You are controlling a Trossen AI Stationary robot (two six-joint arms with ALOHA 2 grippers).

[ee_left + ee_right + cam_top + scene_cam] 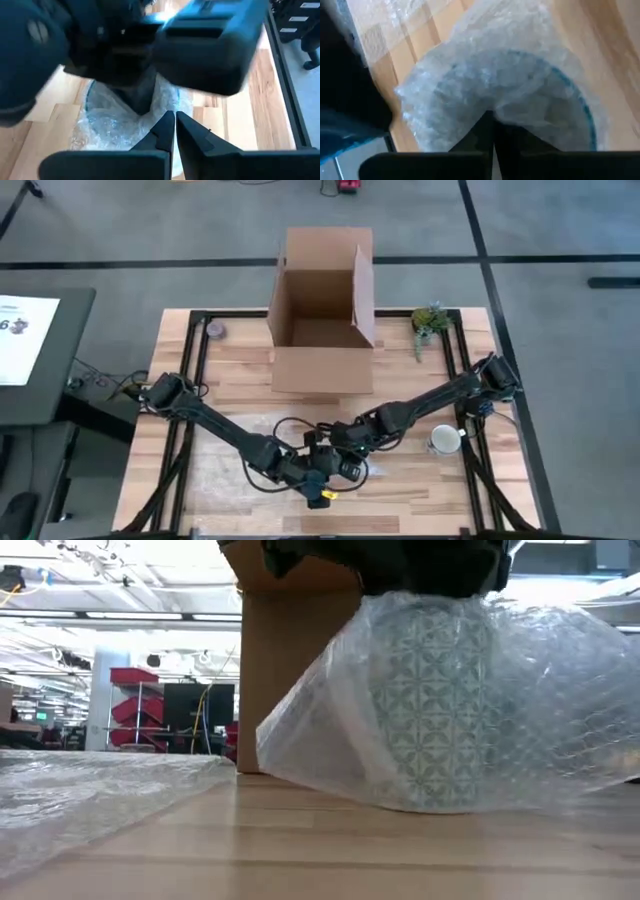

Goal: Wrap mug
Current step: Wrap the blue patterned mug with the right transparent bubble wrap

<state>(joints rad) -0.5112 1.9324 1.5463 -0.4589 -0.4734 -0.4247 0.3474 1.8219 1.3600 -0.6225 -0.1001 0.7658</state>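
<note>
A patterned mug (435,710) stands upright on the table under a cover of bubble wrap (320,730). Its rim (580,102) shows through the wrap. Both grippers meet right above it near the table's front middle, and they hide the mug in the high view. My right gripper (493,120) is shut on the wrap over the mug's mouth. My left gripper (175,120) is shut, with its tips at the wrap on the near side, right beside the right gripper's fingers (142,97). My right gripper pinches gathered bubble wrap (495,107) over the mug's open top, coming from above and pointing down. The wrap drapes from there down the mug's sides to the table. My left gripper's shut fingertips (167,122) lie at the wrap (150,117); whether a layer sits between them I cannot tell.
An open cardboard box (322,320) stands at the far middle. A bare white mug (443,440) stands at the right, a small plant (430,320) at the far right and a tape roll (214,330) at the far left. Loose bubble wrap (90,790) lies on the near left.
</note>
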